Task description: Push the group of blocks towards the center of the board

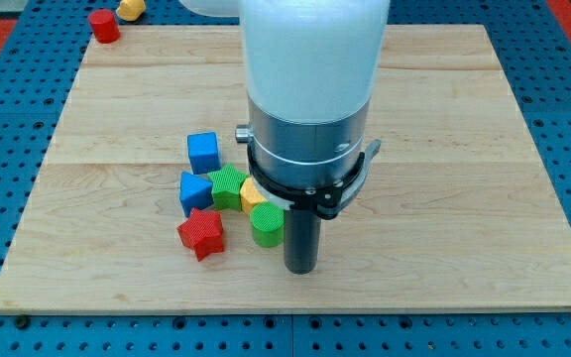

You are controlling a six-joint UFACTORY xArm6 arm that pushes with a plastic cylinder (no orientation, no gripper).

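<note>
6 blocks cluster on the table (444, 119) left of centre. The blue cube (202, 152) lies nearest the top edge. Below it stand a blue block (194, 190), a green block (228, 186) and a yellow block (253, 193), left to right. The red star (201, 233) and green cylinder (266, 223) lie nearest the bottom edge. My tip (300, 268) is just right of that cylinder, possibly touching. A red cylinder (104, 25) and another yellow block (130, 8) lie beyond the top-left corner.
</note>
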